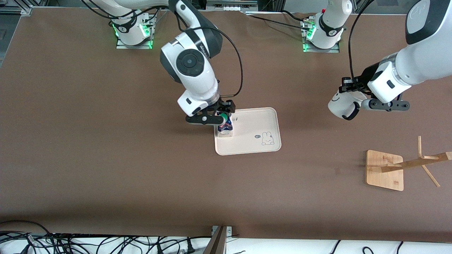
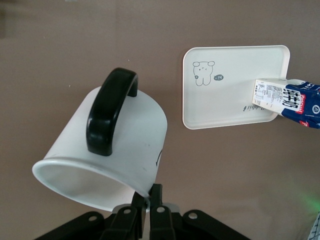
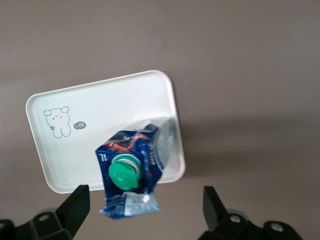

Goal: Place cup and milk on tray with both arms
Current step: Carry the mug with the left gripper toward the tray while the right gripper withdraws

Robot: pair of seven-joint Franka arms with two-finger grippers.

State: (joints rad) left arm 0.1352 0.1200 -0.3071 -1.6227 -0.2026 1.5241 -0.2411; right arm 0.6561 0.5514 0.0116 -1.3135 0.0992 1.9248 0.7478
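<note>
A robotics laboratory is indicated. Two white jointed arms [image 1: 190,67] are bolted on metal base plates [image 1: 134,44] lit by green lamps, at a table [image 1: 88,141] covered in plain brown matting. Black cables [image 1: 106,243] are bundled loosely along the table's near edge, and aluminium framing [image 1: 219,240] is seen there too.

Cups: one, a white cup [image 1: 343,105] with a black handle.
Milk cartons: one milk [image 1: 225,126].
Trays: one cream tray [image 1: 254,124].
Wooden stands: one wooden stand [image 1: 385,170].
Arms: two, each ending in one pincer.
Tables: one brown table [image 1: 88,141].
</note>
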